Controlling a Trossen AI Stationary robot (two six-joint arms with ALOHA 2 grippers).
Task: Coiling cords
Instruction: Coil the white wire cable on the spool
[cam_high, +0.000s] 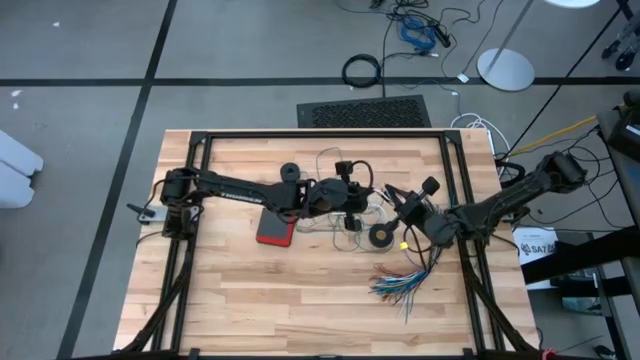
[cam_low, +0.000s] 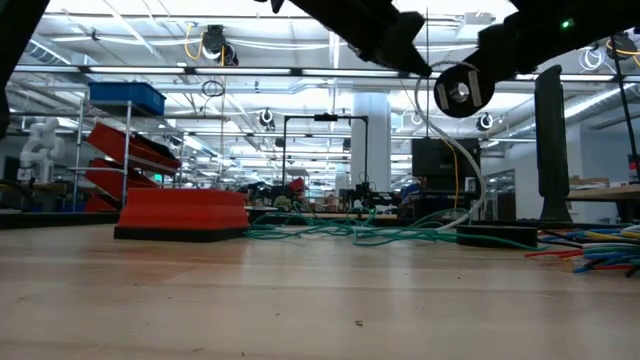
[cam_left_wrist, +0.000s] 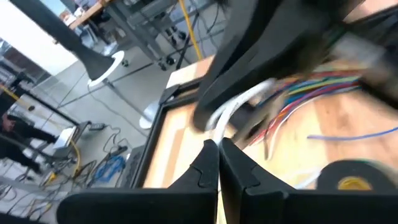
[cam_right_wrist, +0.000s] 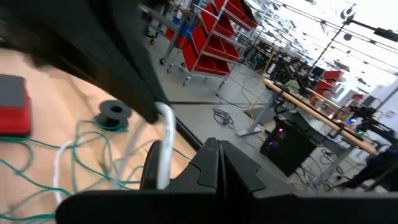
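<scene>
White cord (cam_low: 470, 170): hangs in a slack curve between both raised arms.
Green cord (cam_low: 330, 234): loose on the table, below.
Left gripper (cam_left_wrist: 217, 149): closed, white cord held between its fingertips.
Right gripper (cam_right_wrist: 217, 149): closed, empty, white cord beside it.
</scene>
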